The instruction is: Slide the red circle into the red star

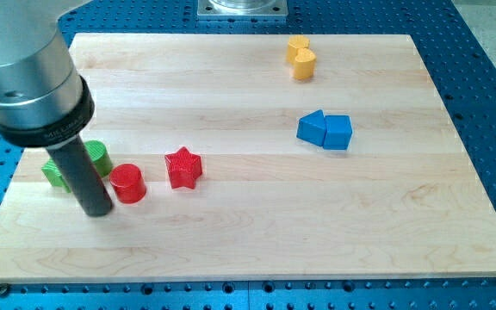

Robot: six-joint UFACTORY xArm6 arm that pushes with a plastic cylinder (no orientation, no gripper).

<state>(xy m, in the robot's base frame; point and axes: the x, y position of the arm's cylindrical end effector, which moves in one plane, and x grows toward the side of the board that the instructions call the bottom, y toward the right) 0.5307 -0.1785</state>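
The red circle (128,183) lies on the wooden board at the view's lower left. The red star (183,168) lies just to its right, a small gap apart. My tip (97,211) rests on the board just left of the red circle, close to it or touching it. The dark rod rises from the tip up to the grey arm body at the view's top left.
Two green blocks (98,157) sit behind the rod at the left, partly hidden. Two blue blocks (325,130) lie together right of centre. Two yellow blocks (300,57) lie near the top edge. The board (257,224) lies on a blue perforated table.
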